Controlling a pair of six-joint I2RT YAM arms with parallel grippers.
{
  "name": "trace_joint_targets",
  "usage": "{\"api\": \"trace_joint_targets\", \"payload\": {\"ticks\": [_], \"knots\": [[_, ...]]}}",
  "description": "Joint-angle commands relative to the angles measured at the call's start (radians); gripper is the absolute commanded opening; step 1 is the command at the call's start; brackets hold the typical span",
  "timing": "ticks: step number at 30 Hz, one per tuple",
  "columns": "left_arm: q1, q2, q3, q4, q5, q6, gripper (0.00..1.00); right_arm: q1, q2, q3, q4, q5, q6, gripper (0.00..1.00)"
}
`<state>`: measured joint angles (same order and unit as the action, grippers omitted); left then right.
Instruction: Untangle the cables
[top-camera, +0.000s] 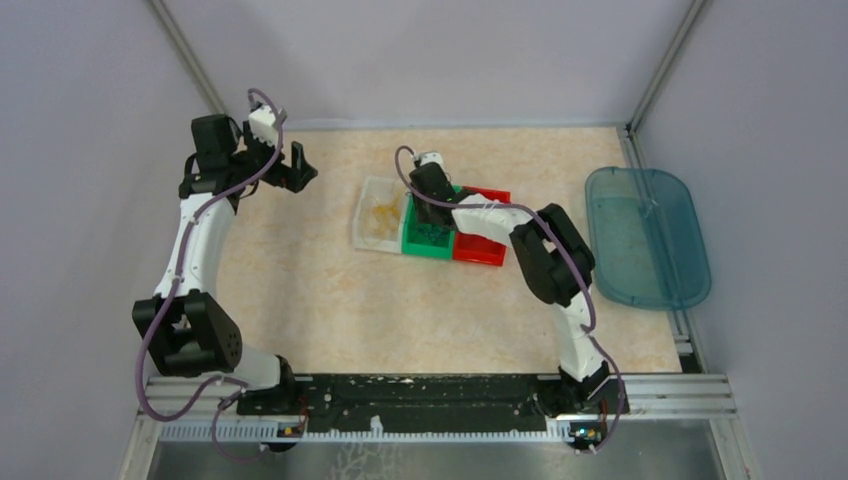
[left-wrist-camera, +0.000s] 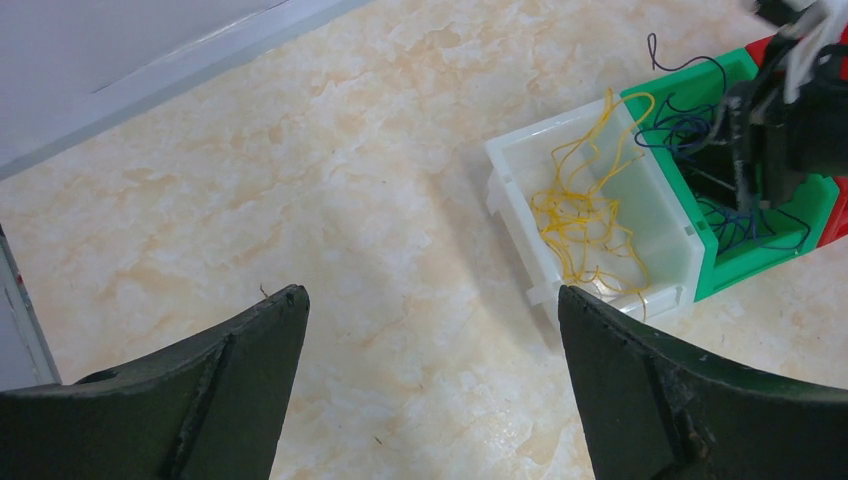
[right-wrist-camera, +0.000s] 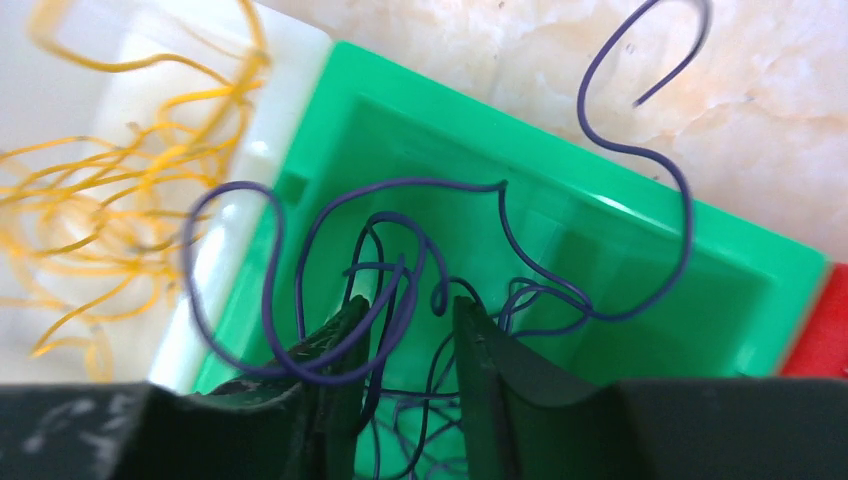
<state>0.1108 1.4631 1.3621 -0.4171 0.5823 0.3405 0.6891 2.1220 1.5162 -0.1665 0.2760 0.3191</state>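
Right gripper (right-wrist-camera: 408, 308) inside green bin (right-wrist-camera: 640, 270), jaws narrowly parted, purple cables (left-wrist-camera: 680, 127) draped across it, unclamped, one loop overhanging far rim. Yellow cables (left-wrist-camera: 585, 215) in white bin (left-wrist-camera: 520, 160) just left. Left gripper (left-wrist-camera: 430, 292) wide open, empty, above open desk (left-wrist-camera: 300, 180) far left

Your left arm (top-camera: 195, 245) stands raised on the left side, elbow bent near its base. The white forearm climbs away from you and the wrist is turned inward toward the middle. Its left gripper (left-wrist-camera: 430, 300) hangs in the air with the jaws spread wide (the two dark fingers (left-wrist-camera: 240, 380) fill the lower corners of the wrist view). Your right arm (top-camera: 550, 258) reaches forward and leftward, elbow high, wrist pitched down. The right gripper (right-wrist-camera: 410, 315) points downward, its jaws parted by only a narrow gap.
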Motion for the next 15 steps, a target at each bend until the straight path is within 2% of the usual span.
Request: {"api": "trace_joint_targets", "payload": {"ticks": [1, 9, 15], "knots": [[0.02, -0.012, 0.006, 0.034, 0.004, 0.014, 0.99, 0.005, -0.207, 0.008, 0.013, -0.063, -0.023, 0.4], [0.041, -0.021, 0.017, 0.027, 0.023, 0.043, 0.99, -0.029, -0.328, 0.054, -0.102, -0.171, -0.032, 0.53], [0.043, -0.015, 0.015, 0.042, 0.032, 0.028, 0.99, -0.089, -0.251, 0.168, -0.148, -0.186, 0.011, 0.55]]}}
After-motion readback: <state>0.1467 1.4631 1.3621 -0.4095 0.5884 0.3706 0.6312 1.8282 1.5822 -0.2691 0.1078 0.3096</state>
